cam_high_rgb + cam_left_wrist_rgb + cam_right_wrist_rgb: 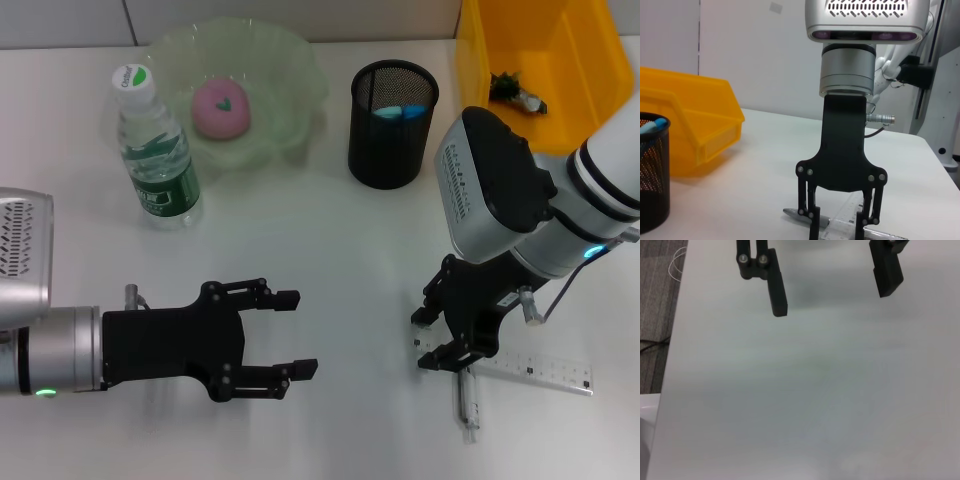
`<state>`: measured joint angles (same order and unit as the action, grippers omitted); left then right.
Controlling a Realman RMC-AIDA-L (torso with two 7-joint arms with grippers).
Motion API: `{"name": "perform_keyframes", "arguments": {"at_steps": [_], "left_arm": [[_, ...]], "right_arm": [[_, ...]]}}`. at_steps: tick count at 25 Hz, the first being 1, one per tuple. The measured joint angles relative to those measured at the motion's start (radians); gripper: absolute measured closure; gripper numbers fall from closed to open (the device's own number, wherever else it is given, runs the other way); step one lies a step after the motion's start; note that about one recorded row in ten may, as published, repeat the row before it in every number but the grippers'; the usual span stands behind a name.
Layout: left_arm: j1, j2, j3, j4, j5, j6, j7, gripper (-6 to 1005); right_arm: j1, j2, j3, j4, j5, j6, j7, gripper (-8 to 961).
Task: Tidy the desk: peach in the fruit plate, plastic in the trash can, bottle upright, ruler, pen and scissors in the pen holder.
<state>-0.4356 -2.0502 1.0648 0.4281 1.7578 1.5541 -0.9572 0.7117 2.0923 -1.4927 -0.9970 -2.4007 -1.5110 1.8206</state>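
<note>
From my seat, the right gripper point(432, 342) sits in the lower right of the head view, its jaws spread and lowered over the near end of the clear ruler point(530, 368), with a silver pen point(467, 402) poking out just below it. The gripper body hides where the ruler and pen meet, so I cannot tell whether either finger touches them. In the left wrist view, the ruler point(847, 225) and pen point(799, 215) run off the bottom edge, and the fingertips straddle them with nothing pinched.

The left gripper point(285, 335) hangs at lower left, jaws wide apart, holding nothing. The right wrist view shows only two dark fingers point(776, 287) at the top over bare table point(800, 390).

Counting: one bottle point(152, 150) standing upright at upper left, one peach point(221, 108) already in the green fruit plate point(290, 60), one mesh pen holder point(392, 125) with something blue inside that I cannot identify, and one yellow bin point(540, 50), cut off at the top right, with a small dark object I cannot make out.

Open tabletop lies between the two grippers.
</note>
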Motion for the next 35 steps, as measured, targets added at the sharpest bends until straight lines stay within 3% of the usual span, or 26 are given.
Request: {"name": "perform_keyframes", "arguments": {"at_steps": [14, 25, 35], "left_arm": [[0.000, 0.009, -0.012, 0.000, 0.006, 0.003, 0.000, 215], [0.000, 0.010, -0.013, 0.000, 0.007, 0.003, 0.001, 215], [0.000, 0.001, -0.013, -0.004, 0.003, 0.012, 0.002, 215]], "right_arm": [[0.002, 0.000, -0.014, -0.002, 0.006, 0.007, 0.023, 567], [0.013, -0.001, 0.001, -0.019, 0.020, -0.028, 0.038, 576], [0.016, -0.009, 0.130, -0.032, 0.047, -0.083, 0.023, 577]]}}
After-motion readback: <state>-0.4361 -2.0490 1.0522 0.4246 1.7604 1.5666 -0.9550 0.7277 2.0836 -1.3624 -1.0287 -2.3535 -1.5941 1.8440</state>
